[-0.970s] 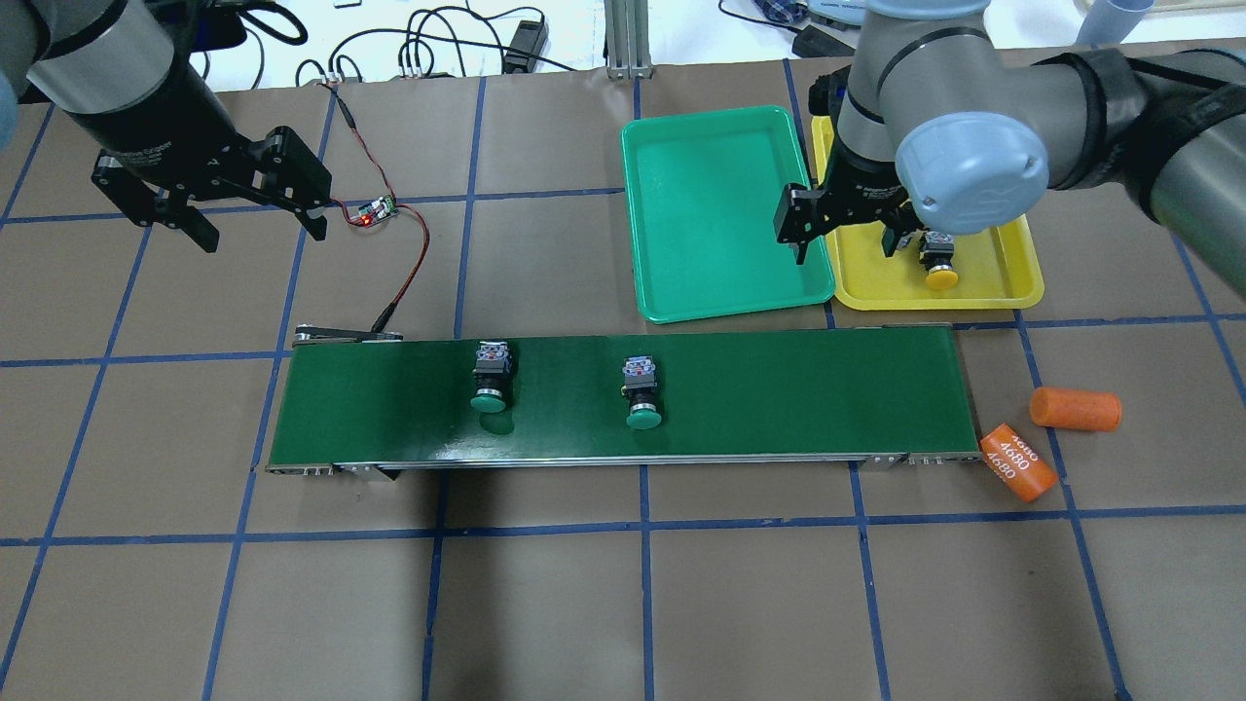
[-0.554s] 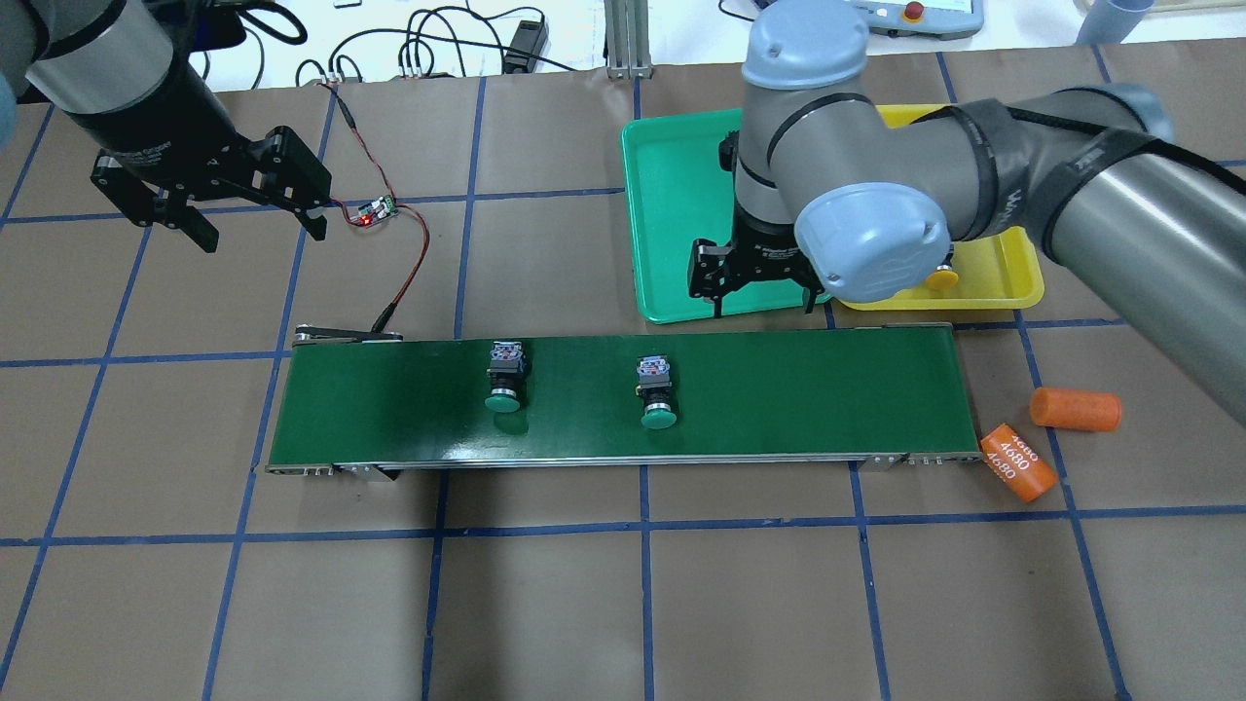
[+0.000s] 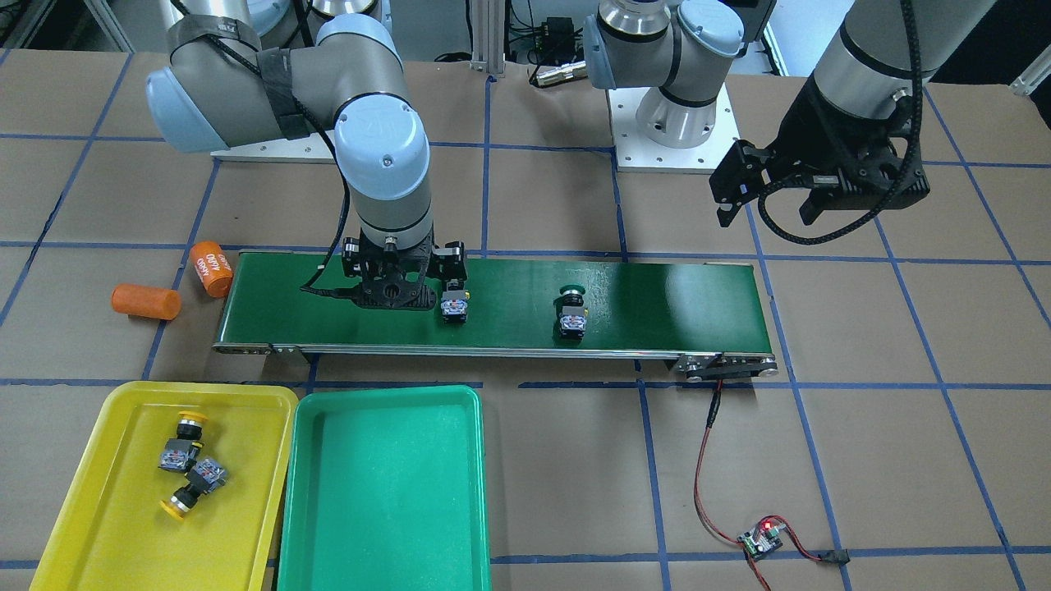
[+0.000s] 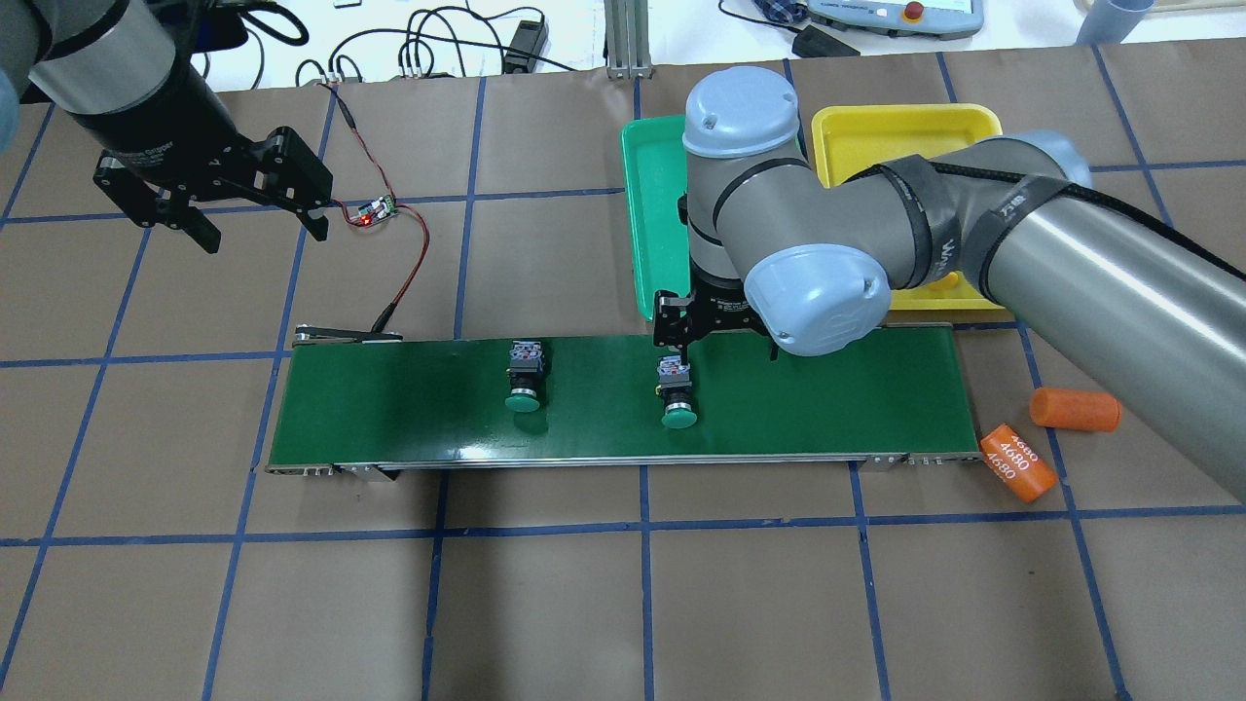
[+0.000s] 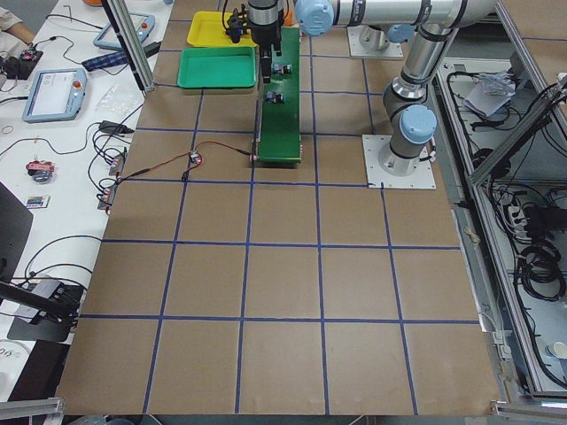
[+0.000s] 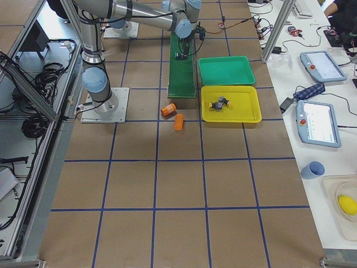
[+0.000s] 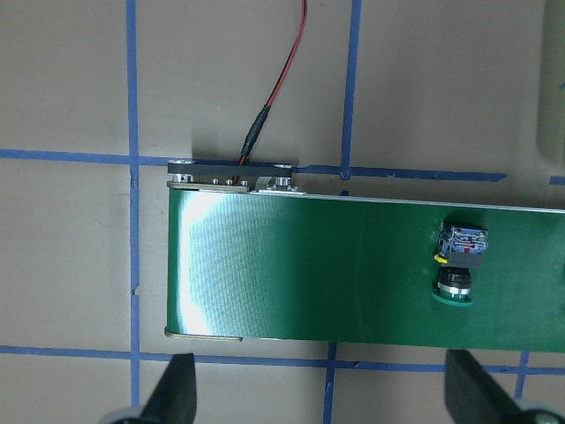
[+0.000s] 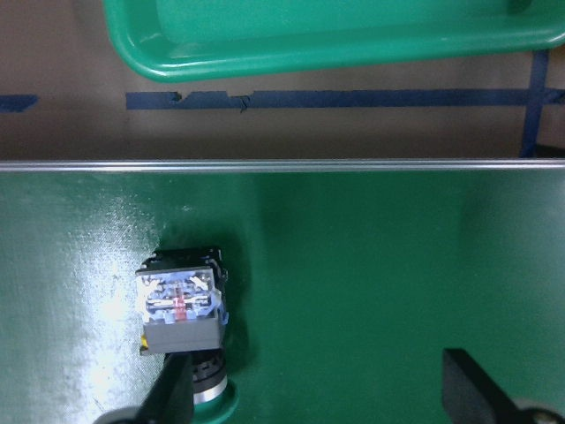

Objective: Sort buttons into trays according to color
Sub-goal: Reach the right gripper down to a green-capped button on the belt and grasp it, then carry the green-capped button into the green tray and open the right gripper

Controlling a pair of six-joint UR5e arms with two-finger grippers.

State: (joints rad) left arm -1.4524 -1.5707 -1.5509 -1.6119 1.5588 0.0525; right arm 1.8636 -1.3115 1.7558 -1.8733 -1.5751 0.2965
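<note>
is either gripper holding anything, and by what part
Nothing is held. The right gripper is open by a green button; the left gripper is open, empty.

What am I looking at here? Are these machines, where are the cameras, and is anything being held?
Two robot arms work at a table, filmed from above, from across, from both ends, and by a small camera on each wrist. A dark-green conveyor belt carries two green-capped buttons. Two yellow-capped buttons lie in the yellow tray; the green tray beside it holds nothing. Two orange cylinders lie past the belt's end. The right gripper hangs open over the belt, close to one green-capped button, holding nothing. The left gripper hangs open off to the side.
</note>
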